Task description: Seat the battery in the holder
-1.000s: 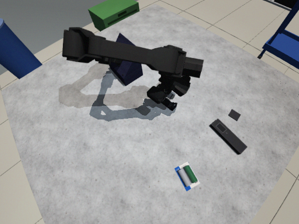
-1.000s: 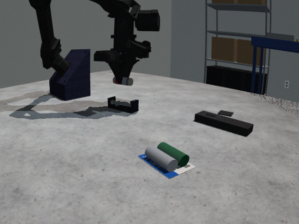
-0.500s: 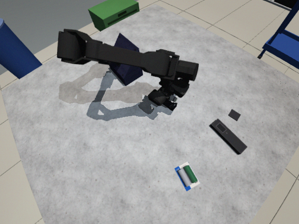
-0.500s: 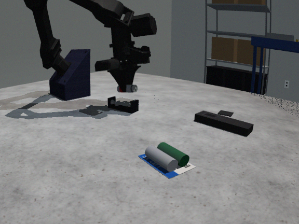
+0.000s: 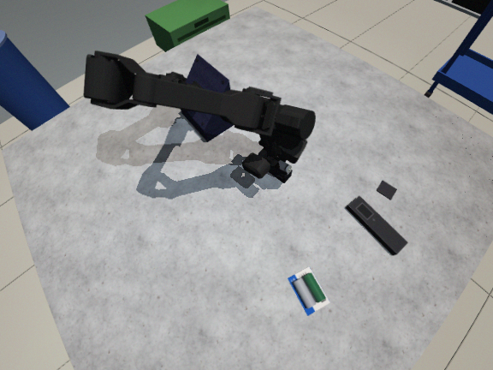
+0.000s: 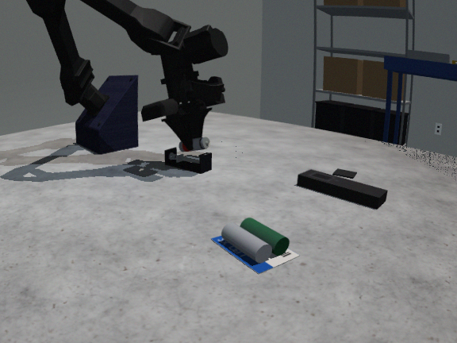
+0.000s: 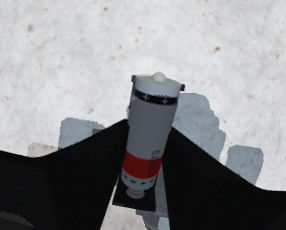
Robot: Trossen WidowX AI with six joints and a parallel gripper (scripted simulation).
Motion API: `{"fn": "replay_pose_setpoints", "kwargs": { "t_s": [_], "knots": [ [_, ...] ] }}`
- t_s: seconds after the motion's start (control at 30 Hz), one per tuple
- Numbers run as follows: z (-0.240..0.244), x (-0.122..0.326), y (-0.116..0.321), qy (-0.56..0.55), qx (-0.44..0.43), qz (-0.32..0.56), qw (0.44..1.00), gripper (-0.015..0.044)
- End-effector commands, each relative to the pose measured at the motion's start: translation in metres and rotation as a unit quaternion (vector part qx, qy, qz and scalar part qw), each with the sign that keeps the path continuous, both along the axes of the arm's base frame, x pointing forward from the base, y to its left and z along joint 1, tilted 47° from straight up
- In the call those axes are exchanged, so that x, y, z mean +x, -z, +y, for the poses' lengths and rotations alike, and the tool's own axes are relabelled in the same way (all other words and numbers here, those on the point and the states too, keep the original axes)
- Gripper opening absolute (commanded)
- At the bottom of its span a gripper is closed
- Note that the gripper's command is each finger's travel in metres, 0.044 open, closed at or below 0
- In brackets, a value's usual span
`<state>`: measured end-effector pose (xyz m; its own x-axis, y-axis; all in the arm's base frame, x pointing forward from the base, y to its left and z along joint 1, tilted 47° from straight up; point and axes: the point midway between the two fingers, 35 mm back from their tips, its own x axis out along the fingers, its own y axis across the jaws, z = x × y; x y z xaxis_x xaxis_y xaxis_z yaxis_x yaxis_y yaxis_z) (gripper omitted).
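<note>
The black two-fingered metal gripper (image 5: pixel 276 167) (image 6: pixel 192 149) (image 7: pixel 147 129) grips the grey-and-red cylindrical battery (image 5: pixel 288 169) (image 6: pixel 201 144) (image 7: pixel 151 125) above the black plastic open-topped holder (image 5: pixel 282 177) (image 6: pixel 190 163) (image 7: pixel 134 198), left of centre; lifting is done, seating and release remain

On the gray table (image 5: pixel 193 248) (image 6: pixel 139 294) (image 7: pixel 240 40) lie a black holder (image 5: pixel 283 177) (image 6: pixel 190 164), a long black box (image 5: pixel 377 226) (image 6: pixel 341 188), a small dark square (image 5: pixel 386 189) (image 6: pixel 344 173), and a card (image 5: pixel 309 311) (image 6: pixel 259 268).
</note>
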<state>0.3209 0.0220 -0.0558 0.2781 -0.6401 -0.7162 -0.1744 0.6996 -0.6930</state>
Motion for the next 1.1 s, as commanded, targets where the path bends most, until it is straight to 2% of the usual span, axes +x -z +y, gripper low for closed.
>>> {"fn": "replay_pose_setpoints", "kwargs": {
  "t_s": [0.0,1.07],
  "knots": [
    [-0.002,0.0,0.001,-0.008,0.001,-0.006,1.0,0.0072],
    [-0.012,-0.006,0.012,-0.072,0.023,-0.063,0.995,0.0072]
  ]
}}
